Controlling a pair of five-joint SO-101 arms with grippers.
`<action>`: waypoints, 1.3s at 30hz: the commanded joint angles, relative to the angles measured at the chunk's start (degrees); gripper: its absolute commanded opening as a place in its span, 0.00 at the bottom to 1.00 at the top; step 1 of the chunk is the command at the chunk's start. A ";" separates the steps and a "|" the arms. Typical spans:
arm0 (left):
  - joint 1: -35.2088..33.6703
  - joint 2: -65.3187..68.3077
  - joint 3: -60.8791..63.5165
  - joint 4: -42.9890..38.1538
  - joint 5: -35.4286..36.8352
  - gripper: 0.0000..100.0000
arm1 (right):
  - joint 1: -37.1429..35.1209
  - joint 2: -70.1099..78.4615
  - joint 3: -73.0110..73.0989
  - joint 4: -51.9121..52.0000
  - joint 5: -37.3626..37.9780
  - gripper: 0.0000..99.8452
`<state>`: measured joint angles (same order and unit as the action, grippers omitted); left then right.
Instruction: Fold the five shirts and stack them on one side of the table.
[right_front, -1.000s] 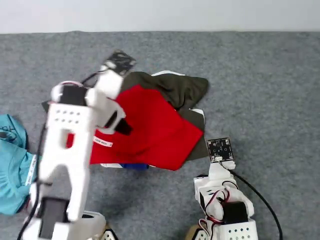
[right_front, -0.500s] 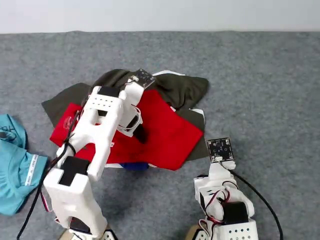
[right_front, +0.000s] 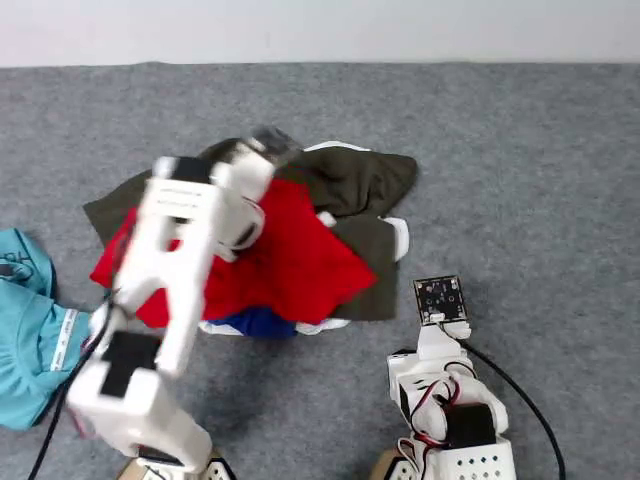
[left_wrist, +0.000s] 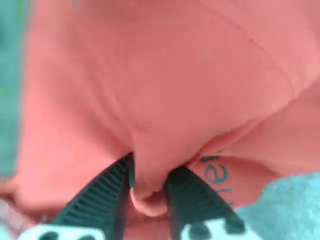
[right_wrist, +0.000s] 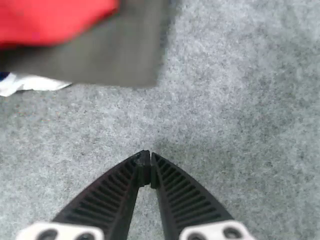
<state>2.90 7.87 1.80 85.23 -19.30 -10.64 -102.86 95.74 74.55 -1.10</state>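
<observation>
Our left gripper (left_wrist: 147, 187) is clamped on a pinch of the red shirt (right_front: 300, 262), which tops the heap (right_front: 360, 185) left of centre in the high frame; our right gripper (right_wrist: 150, 169) rests closed and empty at lower right. We judge we are pulling it free; next it needs spreading flat.

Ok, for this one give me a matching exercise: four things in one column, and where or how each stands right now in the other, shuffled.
Things
1. red shirt
2. teal shirt
3. left gripper
4. right gripper

Place or state
A. shut and empty, over bare table
B. at the table's edge on the left arm's side
C. lying on top of the olive shirt
D. fingers pinching a fold of red cloth

Pairs: 1-C, 2-B, 3-D, 4-A
</observation>
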 joint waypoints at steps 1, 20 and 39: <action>-8.62 -13.89 -3.21 1.23 1.23 0.00 | -0.13 -0.66 0.70 0.13 -0.44 0.01; -62.24 -34.29 -1.19 -11.25 -5.27 0.00 | -0.13 -0.66 0.70 0.13 -0.44 0.01; -55.82 -44.75 -2.59 -9.23 -15.38 0.27 | -0.13 -0.66 0.70 0.13 -0.44 0.01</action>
<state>-57.41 -32.48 1.19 75.74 -35.21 -10.64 -102.86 95.74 74.55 -1.10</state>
